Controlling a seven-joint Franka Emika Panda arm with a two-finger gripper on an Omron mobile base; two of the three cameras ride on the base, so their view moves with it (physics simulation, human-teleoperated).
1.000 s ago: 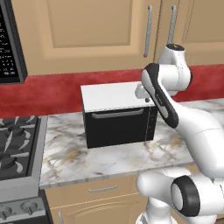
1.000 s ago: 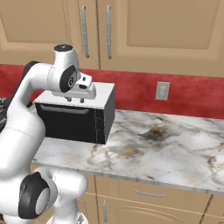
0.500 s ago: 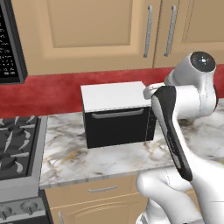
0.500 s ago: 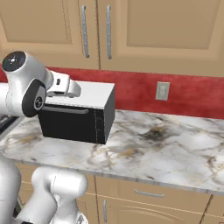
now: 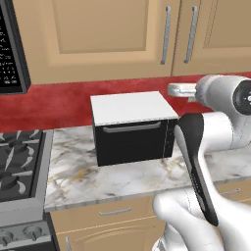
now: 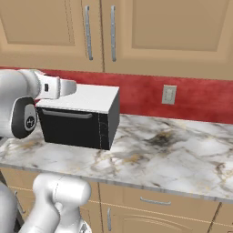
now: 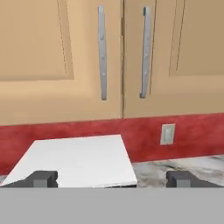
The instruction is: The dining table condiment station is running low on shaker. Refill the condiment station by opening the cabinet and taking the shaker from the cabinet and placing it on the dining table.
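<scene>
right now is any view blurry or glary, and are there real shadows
Hand view: fairly sharp, handles crisp, fingers wide apart. Left base view: sharp, flat even light, no shadow beside the oven. Right base view: sharp, no glare on the counter; cabinet evenly lit.

Two cabinet doors (image 7: 57, 57), two handles (image 7: 101, 52), one oven (image 5: 132, 127).
</scene>
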